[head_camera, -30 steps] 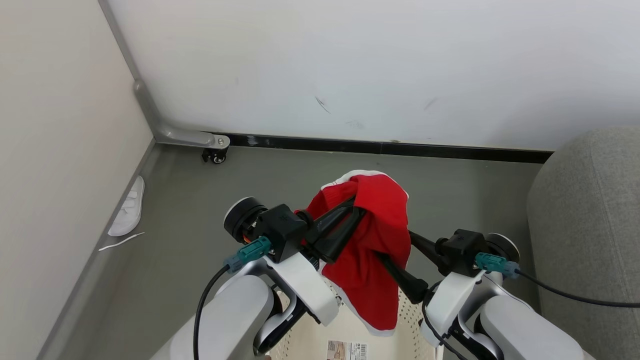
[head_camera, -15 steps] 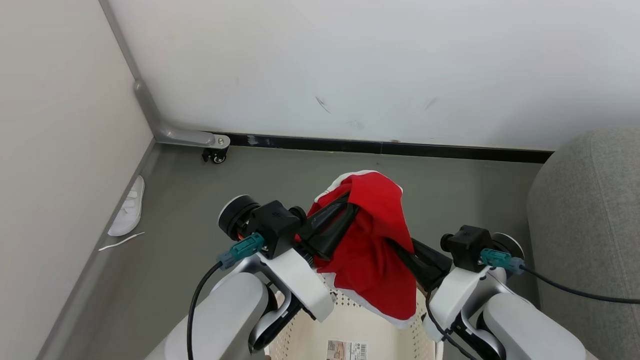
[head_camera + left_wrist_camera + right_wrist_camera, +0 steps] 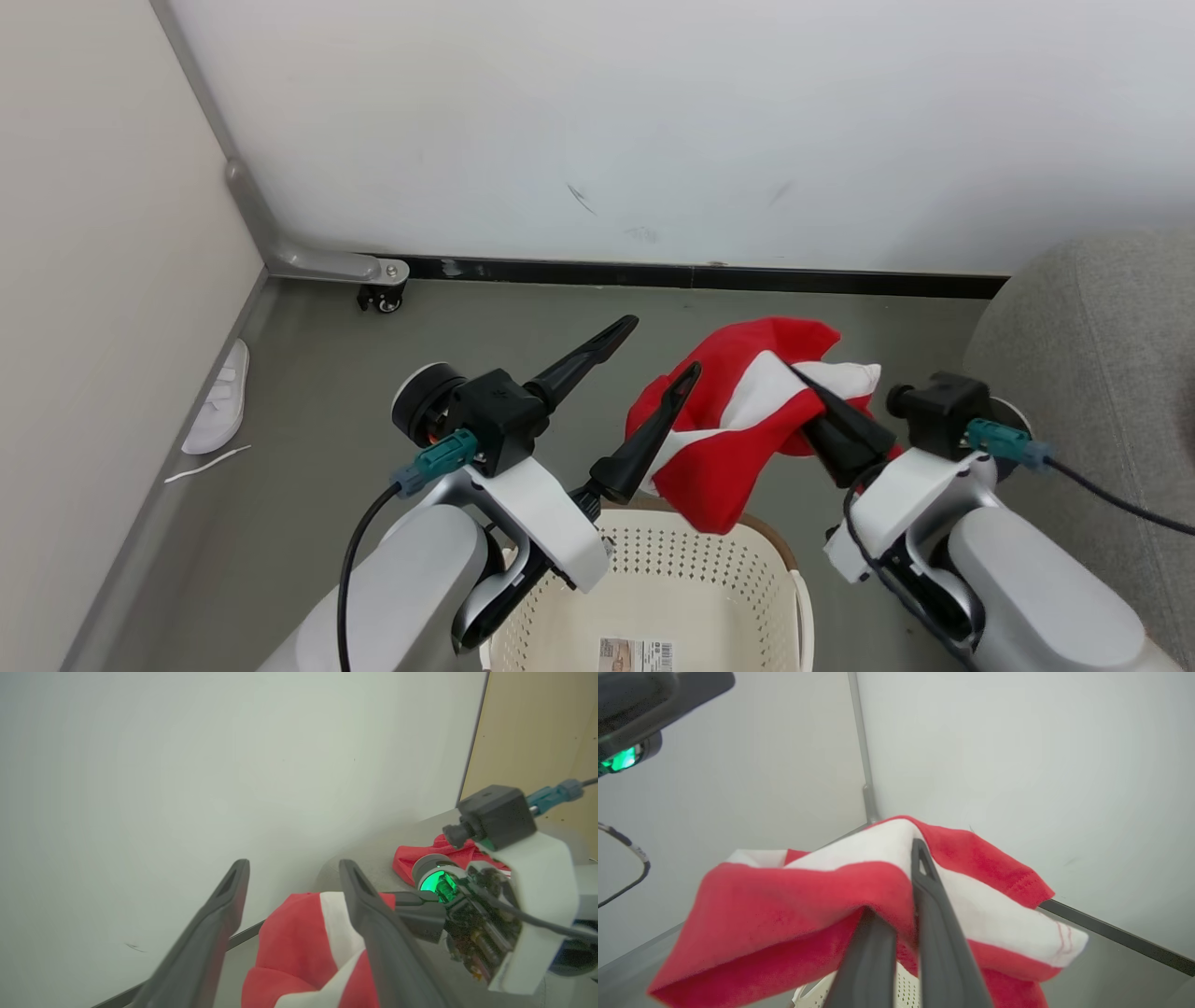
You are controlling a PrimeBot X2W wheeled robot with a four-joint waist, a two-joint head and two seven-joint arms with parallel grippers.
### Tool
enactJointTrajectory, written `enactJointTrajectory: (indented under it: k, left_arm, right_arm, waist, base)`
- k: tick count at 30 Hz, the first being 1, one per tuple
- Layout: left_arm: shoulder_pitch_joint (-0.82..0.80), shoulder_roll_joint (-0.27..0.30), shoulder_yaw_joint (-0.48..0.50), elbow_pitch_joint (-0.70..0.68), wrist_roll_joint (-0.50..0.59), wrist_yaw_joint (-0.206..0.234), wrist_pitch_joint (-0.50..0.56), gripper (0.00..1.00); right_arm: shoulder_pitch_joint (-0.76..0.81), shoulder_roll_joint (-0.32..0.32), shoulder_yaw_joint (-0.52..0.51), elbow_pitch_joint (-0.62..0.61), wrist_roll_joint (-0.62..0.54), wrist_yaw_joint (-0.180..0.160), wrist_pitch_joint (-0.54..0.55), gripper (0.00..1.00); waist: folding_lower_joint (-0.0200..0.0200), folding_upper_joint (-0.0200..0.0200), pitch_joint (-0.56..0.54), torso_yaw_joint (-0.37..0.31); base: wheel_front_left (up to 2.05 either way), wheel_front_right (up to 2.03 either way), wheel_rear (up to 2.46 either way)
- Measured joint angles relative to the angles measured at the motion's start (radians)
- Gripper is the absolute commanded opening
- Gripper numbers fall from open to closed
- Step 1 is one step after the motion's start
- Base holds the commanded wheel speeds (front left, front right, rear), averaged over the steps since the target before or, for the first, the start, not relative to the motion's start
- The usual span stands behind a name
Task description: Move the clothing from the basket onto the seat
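Left end effector [image 3: 661, 345] of mine stands spread wide and holds nothing, pointing toward 1 o'clock in the head view. Just at its 3 o'clock hangs the red-and-white garment [image 3: 738, 453], above the basket [image 3: 789, 560], which sits at 6 o'clock. My right end effector [image 3: 801, 375] is clamped together on that garment. At 3 o'clock lies the grey seat [image 3: 1102, 355], and my left wrist view shows a second red garment [image 3: 411, 861] resting on it.

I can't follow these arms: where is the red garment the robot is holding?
In the head view the red garment hangs right of centre, pinched in the shut right gripper, above the far rim of the basket.
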Motion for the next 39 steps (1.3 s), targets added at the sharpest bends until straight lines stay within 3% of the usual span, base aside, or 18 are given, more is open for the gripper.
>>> enactJointTrajectory:
  k: [22, 39]
  left_arm:
    - [0.011, 0.023, -0.004, 0.024, -0.001, 0.010, -0.003, 1.00]
    - [0.048, 0.023, -0.093, 0.006, -0.001, 0.003, -0.021, 1.00]
  right_arm:
    - [0.050, -0.070, -0.259, -0.138, -0.060, 0.000, 0.000, 0.00]
    - [0.152, -0.096, -0.397, -0.250, -0.115, 0.000, 0.000, 0.00]
  waist:
    - [0.0000, 0.0000, 0.001, -0.056]
    - [0.0000, 0.0000, 0.009, -0.158]
  base:
    - [0.00, 0.00, 0.00]
    - [0.00, 0.00, 0.00]
